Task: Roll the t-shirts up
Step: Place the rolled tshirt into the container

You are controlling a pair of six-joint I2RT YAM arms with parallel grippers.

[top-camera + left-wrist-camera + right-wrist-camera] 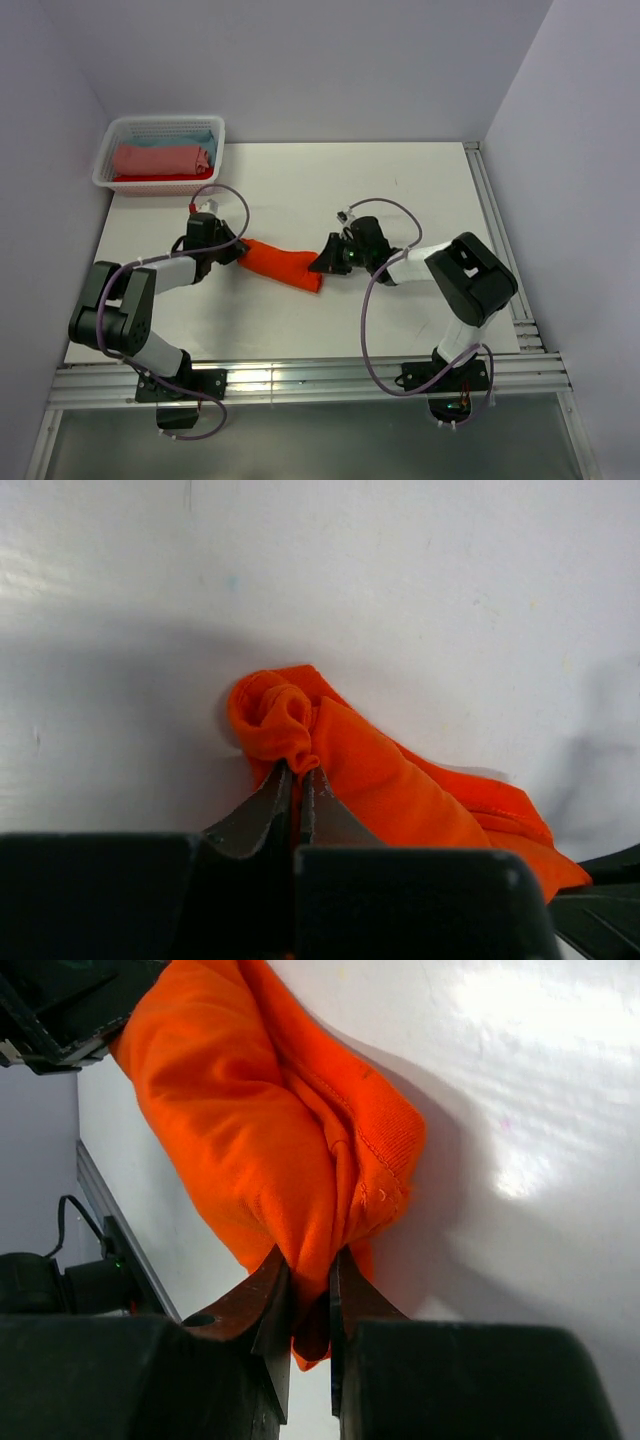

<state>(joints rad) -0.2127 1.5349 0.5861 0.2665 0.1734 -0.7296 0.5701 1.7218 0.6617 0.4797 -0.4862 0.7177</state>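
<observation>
Orange t-shirt (pixel 283 265) lies as loose roll mid-table, between arms. Left gripper (pixel 298 777) clenched on bunched cloth at roll's left end. Right gripper (pixel 308 1270) pinches fold at right end.

Likely step: lift roll toward white lattice basket (pixel 108 168) in far-left corner, where rolled shirts (pixel 160 158) sit.

Raise both ends together with even tension. Slack lets middle sag and unwind. Each pinch takes only thin fold, so slip is possible.
</observation>
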